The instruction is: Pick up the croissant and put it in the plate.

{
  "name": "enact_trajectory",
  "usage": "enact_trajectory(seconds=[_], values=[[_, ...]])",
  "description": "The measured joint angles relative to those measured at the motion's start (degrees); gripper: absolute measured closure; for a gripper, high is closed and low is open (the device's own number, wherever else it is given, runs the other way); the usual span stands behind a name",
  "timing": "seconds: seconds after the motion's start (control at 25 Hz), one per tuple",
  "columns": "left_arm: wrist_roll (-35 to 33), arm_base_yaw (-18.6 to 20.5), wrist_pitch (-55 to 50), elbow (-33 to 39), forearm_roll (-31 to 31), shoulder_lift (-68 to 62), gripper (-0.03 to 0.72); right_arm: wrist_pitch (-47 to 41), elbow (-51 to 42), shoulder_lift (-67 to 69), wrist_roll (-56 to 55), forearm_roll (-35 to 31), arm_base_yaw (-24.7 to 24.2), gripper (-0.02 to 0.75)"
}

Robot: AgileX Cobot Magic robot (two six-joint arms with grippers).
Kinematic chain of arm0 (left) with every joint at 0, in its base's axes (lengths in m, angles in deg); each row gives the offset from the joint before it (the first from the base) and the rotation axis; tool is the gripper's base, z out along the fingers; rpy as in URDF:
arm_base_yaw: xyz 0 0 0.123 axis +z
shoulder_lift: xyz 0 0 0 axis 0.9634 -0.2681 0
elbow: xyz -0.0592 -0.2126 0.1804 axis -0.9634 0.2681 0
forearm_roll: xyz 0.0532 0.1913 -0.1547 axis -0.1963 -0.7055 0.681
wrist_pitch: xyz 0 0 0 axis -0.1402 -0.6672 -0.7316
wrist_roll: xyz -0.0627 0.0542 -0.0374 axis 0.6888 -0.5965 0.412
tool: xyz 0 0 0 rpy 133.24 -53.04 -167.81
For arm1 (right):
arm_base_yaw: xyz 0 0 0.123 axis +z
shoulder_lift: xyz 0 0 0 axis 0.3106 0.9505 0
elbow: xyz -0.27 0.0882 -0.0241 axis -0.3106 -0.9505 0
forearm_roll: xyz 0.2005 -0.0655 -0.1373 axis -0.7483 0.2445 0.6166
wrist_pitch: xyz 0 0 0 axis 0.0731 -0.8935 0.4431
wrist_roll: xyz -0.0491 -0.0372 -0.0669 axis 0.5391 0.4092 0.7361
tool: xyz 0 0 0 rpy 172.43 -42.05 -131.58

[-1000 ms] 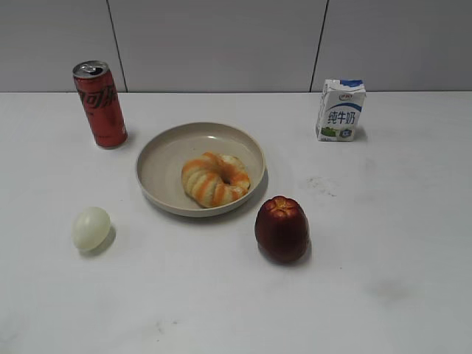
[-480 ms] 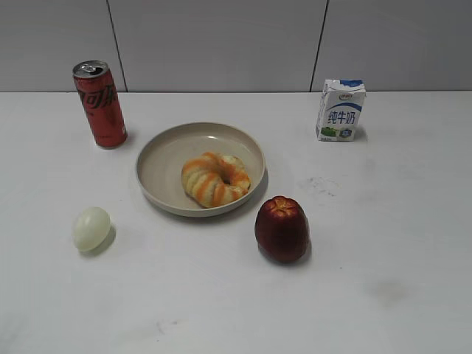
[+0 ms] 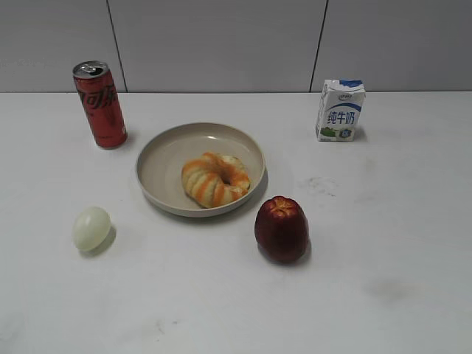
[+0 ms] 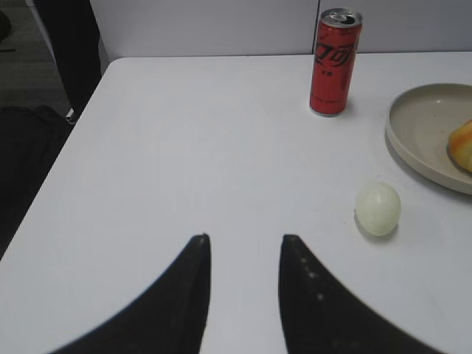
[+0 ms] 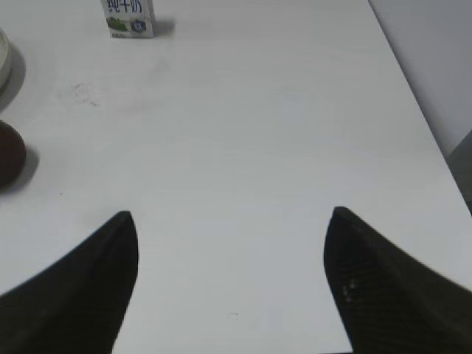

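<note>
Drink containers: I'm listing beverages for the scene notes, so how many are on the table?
2. The red soda can stands upright at the back left, left of the plate. The white-and-blue milk carton stands at the back right. Nothing appears hidden behind them.

The croissant [image 3: 215, 179] has a glossy, glazed-looking skin and lies in the plate [image 3: 164, 151], whose beige surface is smooth and matt with a soft sheen at the rim. Left of the plate, the can [image 3: 99, 104] is shiny metal with a bright silver top. In front of the plate the apple [image 3: 281, 228] is waxy and glossy, the egg [image 3: 91, 228] smooth and dull. The milk carton [image 3: 341, 110] looks like printed paperboard. The counter [image 3: 383, 221] is white, matt and faintly scuffed.
</note>
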Motion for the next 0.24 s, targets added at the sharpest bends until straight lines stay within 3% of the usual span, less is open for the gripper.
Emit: enact_trajectory(seconds=[0.24], values=[[0.00, 0.00, -0.05, 0.00, 0.00, 0.00, 0.457, 0.00, 0.00, 0.00, 0.00, 0.00, 0.00, 0.144]])
